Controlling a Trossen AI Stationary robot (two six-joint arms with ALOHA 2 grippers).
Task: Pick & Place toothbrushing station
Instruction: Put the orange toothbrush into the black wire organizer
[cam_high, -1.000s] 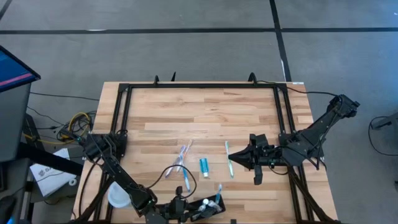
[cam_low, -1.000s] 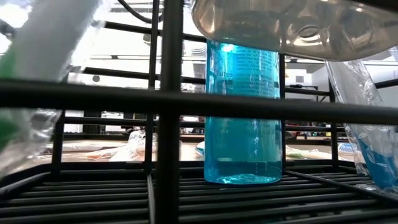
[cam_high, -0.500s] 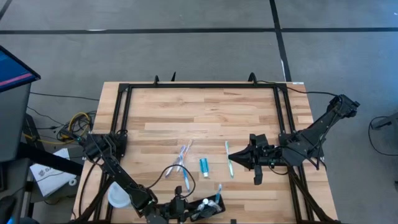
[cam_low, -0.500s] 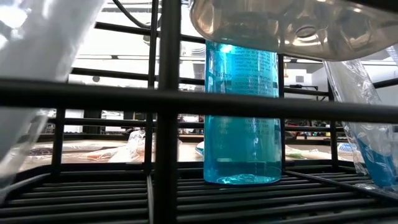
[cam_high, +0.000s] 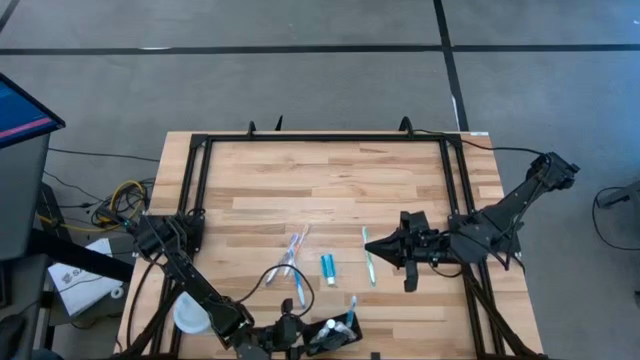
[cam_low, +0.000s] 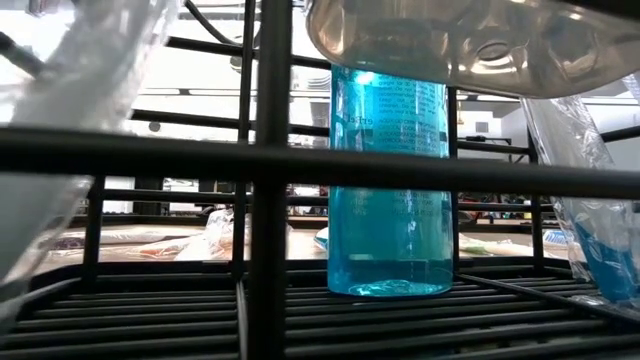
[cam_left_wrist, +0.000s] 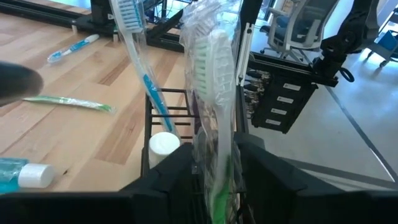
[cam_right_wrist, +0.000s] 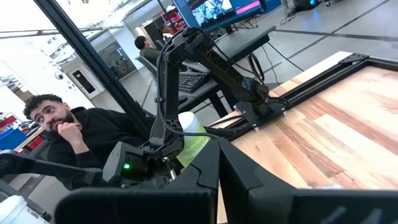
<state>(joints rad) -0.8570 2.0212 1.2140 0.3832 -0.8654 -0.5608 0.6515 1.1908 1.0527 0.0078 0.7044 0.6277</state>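
Down at the bottom edge of the high view, the black holder (cam_high: 338, 336) sits at the table's near rim with a blue-handled toothbrush (cam_high: 350, 312) standing up out of it. The left wrist view shows that brush (cam_left_wrist: 138, 59) leaning in the holder beside a white-capped tube (cam_left_wrist: 164, 144), and a green toothbrush in a clear wrapper (cam_left_wrist: 214, 118) upright between the left claw's fingers (cam_left_wrist: 171, 180). The left claw (cam_high: 291, 335) lies just left of the holder; whether its fingers are clamped on the wrapped brush or parted around it cannot be told.

Loose items lie mid-table: three toothbrushes in purple, orange and blue, a teal tube (cam_high: 327, 267) and a green toothbrush (cam_high: 367, 255). The right claw (cam_high: 368, 245), fingers shut and empty, hovers at the right of that green brush. A pale cup with a white lid (cam_high: 190, 314) stands at the lower left.

Open butcher-block table (cam_high: 320, 180) fills the upper half inside a black frame (cam_high: 325, 138). In the low view a blue bottle (cam_low: 391, 180) stands behind wire bars. A person in a black hoodie (cam_right_wrist: 81, 134) sits beyond the table.
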